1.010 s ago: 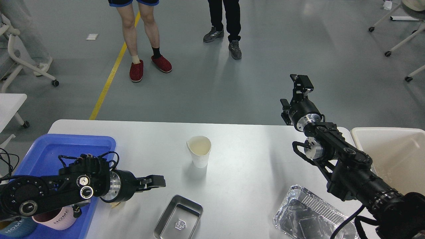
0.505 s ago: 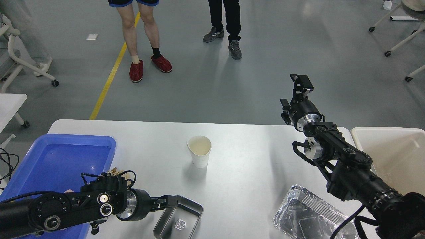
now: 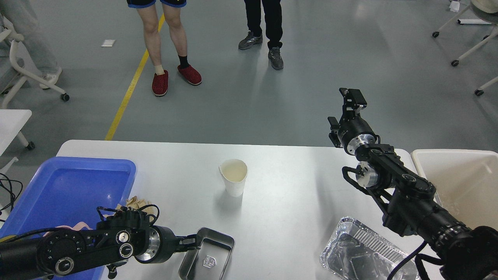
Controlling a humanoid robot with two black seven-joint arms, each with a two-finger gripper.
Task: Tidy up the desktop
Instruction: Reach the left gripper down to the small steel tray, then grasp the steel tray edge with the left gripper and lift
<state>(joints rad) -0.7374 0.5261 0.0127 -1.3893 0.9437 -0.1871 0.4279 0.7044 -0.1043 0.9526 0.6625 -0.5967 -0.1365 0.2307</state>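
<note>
Our white desktop [image 3: 295,186], paper cup [image 3: 234,177] upright mid-table, steel tray [image 3: 208,256], foil tray [image 3: 358,252], blue tray [image 3: 78,175], crumpled paper [image 3: 134,202].

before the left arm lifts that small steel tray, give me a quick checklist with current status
1. Left gripper at the far end of the left rim of the small rectangular stainless steel tray: ok.
2. Fingers actually clamped on that rim: cannot tell, they look dark and overlap the edge.
3. Steel tray holds no loose items: ok, only an embossed mark shows inside.
4. Blue plastic tray has bare floor for a drop: ok at its far half; the arm hides the near part.
5. White paper cup upright and apart from the lift path: ok.
6. Right gripper raised beyond the white desktop, away from the crinkled foil tray: ok.
</note>
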